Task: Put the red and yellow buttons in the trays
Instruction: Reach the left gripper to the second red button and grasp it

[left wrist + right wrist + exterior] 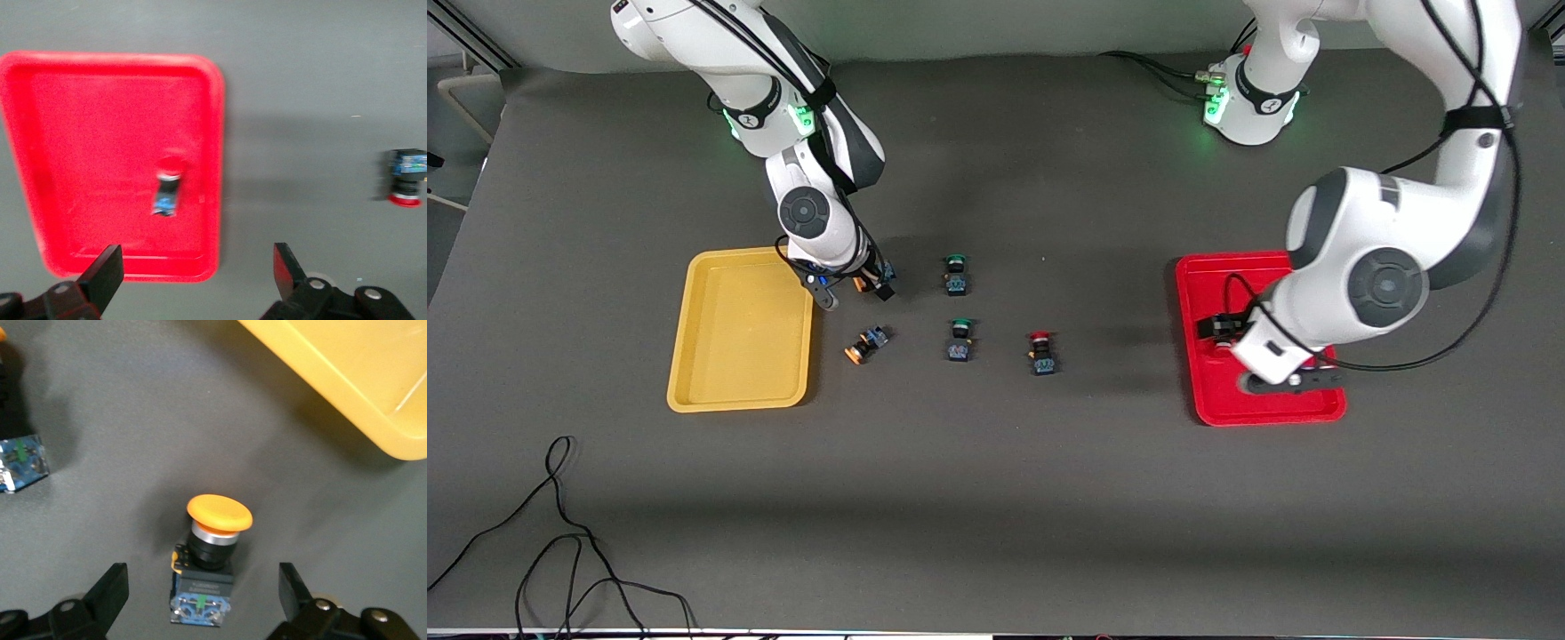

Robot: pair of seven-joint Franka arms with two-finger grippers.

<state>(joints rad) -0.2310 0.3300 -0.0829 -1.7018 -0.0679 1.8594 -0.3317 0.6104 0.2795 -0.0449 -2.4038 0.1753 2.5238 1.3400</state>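
Beside the yellow tray [740, 331], upper left of frame, right hand [200, 600] wide open, empty, straddles yellow button [208, 560]: light, rigid, slick cap, so likely grip its squared body; left hand [193, 273] open, empty over red tray [40, 167].

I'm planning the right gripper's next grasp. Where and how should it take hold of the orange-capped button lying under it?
Grip the orange-capped button across its square dark body, probably from straight above. It lies on its side, so the flat body flanks face the open right gripper, whose fingers already straddle it; the rounded cap would likely slip.
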